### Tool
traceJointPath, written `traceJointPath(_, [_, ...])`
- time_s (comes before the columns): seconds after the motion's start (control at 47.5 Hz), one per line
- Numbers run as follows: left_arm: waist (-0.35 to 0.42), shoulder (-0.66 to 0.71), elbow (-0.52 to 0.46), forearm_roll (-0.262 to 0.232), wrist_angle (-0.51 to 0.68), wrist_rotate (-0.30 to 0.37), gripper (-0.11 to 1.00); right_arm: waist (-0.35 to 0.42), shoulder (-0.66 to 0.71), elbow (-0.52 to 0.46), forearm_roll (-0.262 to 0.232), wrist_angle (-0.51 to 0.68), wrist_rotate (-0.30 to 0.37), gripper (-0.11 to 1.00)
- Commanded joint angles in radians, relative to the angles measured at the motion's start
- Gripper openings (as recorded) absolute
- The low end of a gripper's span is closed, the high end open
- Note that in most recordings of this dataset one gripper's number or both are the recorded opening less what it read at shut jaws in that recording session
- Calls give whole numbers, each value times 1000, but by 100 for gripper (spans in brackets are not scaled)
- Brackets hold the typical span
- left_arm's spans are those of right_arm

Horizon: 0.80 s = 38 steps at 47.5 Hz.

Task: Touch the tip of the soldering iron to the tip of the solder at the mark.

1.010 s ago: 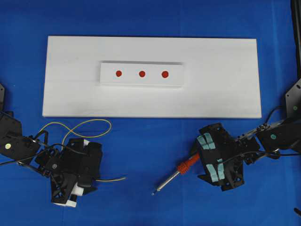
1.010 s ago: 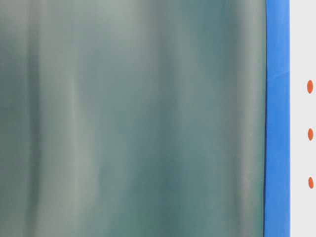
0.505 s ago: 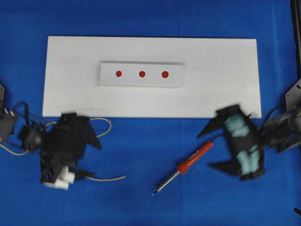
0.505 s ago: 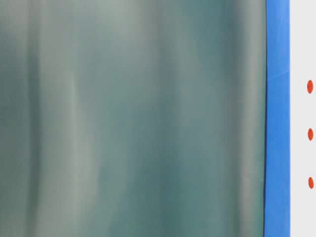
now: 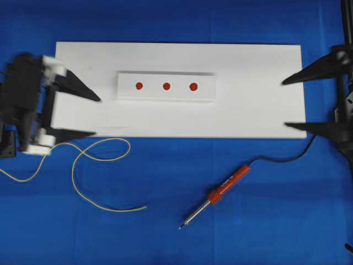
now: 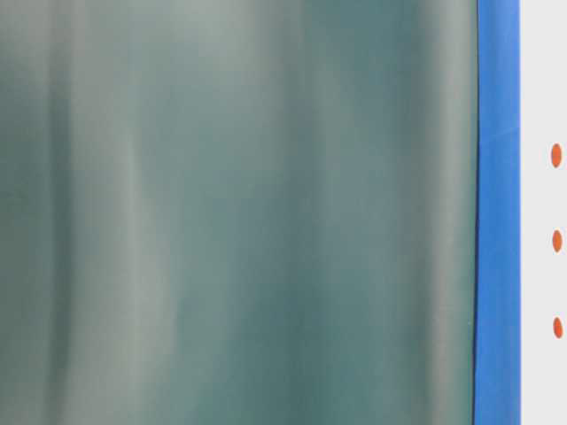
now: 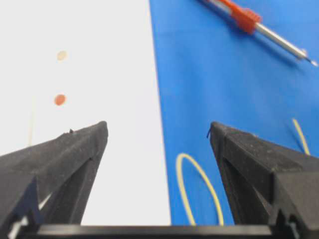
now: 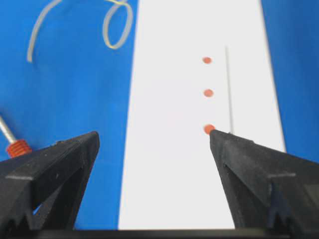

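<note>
Both arms have withdrawn from the lower part of the overhead view to its side edges, leaving the tools lying free on the blue cloth (image 5: pixel 182 160). Left gripper (image 5: pixel 95 116): at the left edge, jaws spread wide and empty, tips over the left end of the white board (image 5: pixel 259 99). Right gripper (image 5: pixel 285 104): at the right edge, jaws likewise wide apart and empty, tips over the board's right end.

Solder (image 5: pixel 94 165): a thin yellow wire looping across the cloth at lower left, just below the left gripper, its free end pointing toward lower centre; clear of both grippers. In the left wrist view one loop lies between and below the fingertips (image 7: pixel 99 130).

Soldering iron (image 5: pixel 218 194): lies diagonally at lower centre-right, orange handle toward upper right, metal tip toward lower left, black cord (image 5: pixel 284 157) running up to the right edge. It is well apart from the right gripper and from the solder's free end.

Three red marks (image 5: pixel 166 86) sit in a row on the raised white strip (image 5: pixel 127 91) at the board's upper centre, between the two grippers.
</note>
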Motion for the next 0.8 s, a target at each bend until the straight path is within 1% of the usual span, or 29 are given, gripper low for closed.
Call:
traceJointPath(0.0, [15, -91, 26, 2, -23, 6, 78, -14, -64, 15, -9, 20, 2, 86])
traceJointPath(0.126, [20, -230, 114, 2, -46, 6, 77, -35, -137, 80, -9, 0, 9, 86])
traceJointPath(0.231, [21, -327, 192, 2, -74, 6, 77, -57, -186, 158, -8, -64, 12, 86])
traceJointPath(0.4, [20, -465, 305, 2, -101, 0, 77, -81, -199, 244, 0, -167, 14, 86])
traceJointPath(0.505, [20, -512, 356, 2, -107, -5, 76, -94, -183, 302, 11, -264, 15, 86])
traceJointPath(0.61, [20, -529, 394, 2, -107, -11, 76, -109, -160, 348, 25, -351, 26, 86])
traceJointPath(0.694, [20, -529, 410, 2, -107, -11, 76, -127, -137, 377, 32, -410, 34, 86])
traceJointPath(0.778, [20, -531, 414, 2, -107, -12, 76, -141, -117, 388, 35, -443, 38, 86])
